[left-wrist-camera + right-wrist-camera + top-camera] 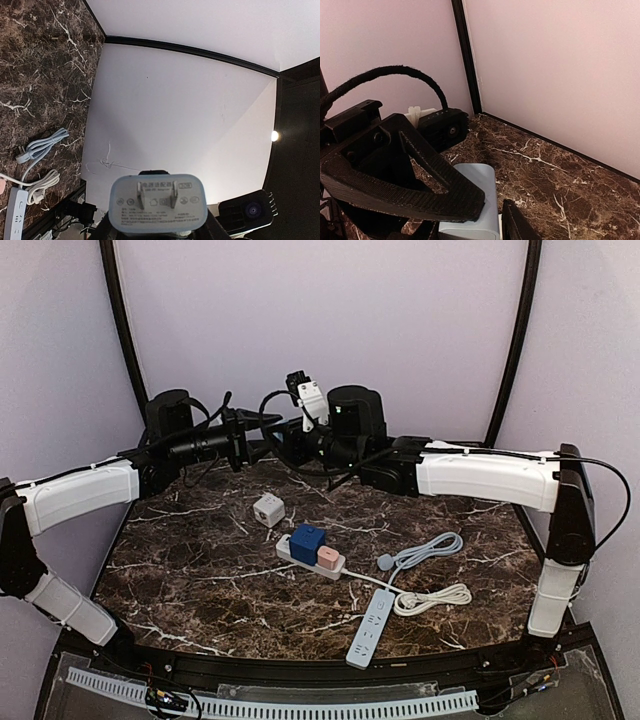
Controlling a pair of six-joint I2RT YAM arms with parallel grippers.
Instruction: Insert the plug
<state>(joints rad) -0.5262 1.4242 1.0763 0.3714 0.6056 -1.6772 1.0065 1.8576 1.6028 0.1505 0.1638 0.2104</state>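
White links (480, 478), black joints (572, 520) and cables (405, 72), ribbed black end effector (493, 212)

**Plug adapter** (157, 202): a pale blue-grey rounded block with two flat metal prongs and a printed label on the prong face. It is held aloft in the closed left gripper (243, 435), prong face turned back toward that wrist. Its body also sits between the fingers of the right gripper (493, 209).

**White power strip** (283, 550): lies flat, below and nearward of both grippers, with a blue plug (307, 540) and a pink plug (329, 558) seated in it.

**Pale blue power strip** (367, 630): lies flat, farther nearward and to the right.
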